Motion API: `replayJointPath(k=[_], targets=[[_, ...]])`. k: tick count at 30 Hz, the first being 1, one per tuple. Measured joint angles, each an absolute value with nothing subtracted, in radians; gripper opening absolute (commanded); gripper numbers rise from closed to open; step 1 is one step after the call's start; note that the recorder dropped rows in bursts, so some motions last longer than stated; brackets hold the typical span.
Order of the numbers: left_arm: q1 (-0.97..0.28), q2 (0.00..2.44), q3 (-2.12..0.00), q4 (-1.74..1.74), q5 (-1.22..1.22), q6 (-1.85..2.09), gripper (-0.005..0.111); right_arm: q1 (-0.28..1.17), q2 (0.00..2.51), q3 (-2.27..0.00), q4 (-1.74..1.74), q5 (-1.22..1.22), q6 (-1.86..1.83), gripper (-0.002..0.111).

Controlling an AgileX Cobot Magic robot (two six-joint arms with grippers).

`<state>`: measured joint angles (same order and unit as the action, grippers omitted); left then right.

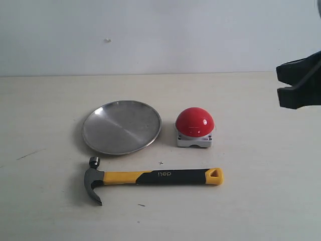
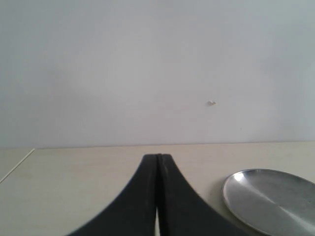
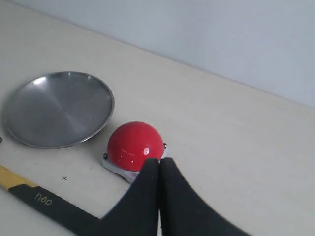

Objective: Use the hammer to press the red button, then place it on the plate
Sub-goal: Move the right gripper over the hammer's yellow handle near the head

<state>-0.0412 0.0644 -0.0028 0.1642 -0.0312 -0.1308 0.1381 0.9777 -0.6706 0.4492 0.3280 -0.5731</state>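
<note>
"Silver plate (image 1: 122, 127) first: where does it lie?"

"On a pale table (image 1: 251, 201) in front of a plain white wall (image 1: 200, 30). The plate is round, shallow and shiny. At its 3 o'clock, near it but not touching, sits the red button (image 1: 194, 122), a glossy dome on a light grey base."

"And the hammer?"

"The hammer (image 1: 150, 176) lies flat on the table at 6 o'clock from the plate and the button, touching neither. Its dark head is at the 9 o'clock end, with the claw curving toward 6 o'clock. The yellow-and-black handle runs toward 3 o'clock and ends in a yellow tip with a triangular hole."

"How do the grippers stand?"

"The left gripper (image 2: 157, 156), seen from its own wrist camera, has its two black fingers pressed together with nothing between them. Part of the plate's rim shows beyond it. The right gripper (image 3: 158, 161) is also closed tight and empty. Its wrist camera looks past the fingers to the button, the plate and part of the hammer's handle. In the exterior view, a black part of the right arm (image 1: 301, 80) shows at the frame's edge close to 3 o'clock, well apart from the button."
</note>
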Motion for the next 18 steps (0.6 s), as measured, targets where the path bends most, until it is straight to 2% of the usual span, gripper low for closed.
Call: replayJointPath(k=[5, 10, 14, 18], targets=[[-0.041, 0.064, -0.003, 0.164, -0.031, -0.131, 0.000, 0.138, 1.029, -0.710, 0.434, 0.511, -0.652, 0.000], [-0.041, 0.064, -0.003, 0.164, -0.031, -0.131, 0.000, 0.143, 1.258, -0.881, 0.402, 0.832, -0.697, 0.000], [-0.041, 0.064, -0.003, 0.164, -0.031, -0.131, 0.000, 0.194, 1.405, -0.992, 0.321, 0.923, -0.698, 0.001], [-0.041, 0.064, -0.003, 0.164, -0.031, -0.131, 0.000, 0.294, 1.539, -1.091, 0.217, 0.955, -0.691, 0.010]])
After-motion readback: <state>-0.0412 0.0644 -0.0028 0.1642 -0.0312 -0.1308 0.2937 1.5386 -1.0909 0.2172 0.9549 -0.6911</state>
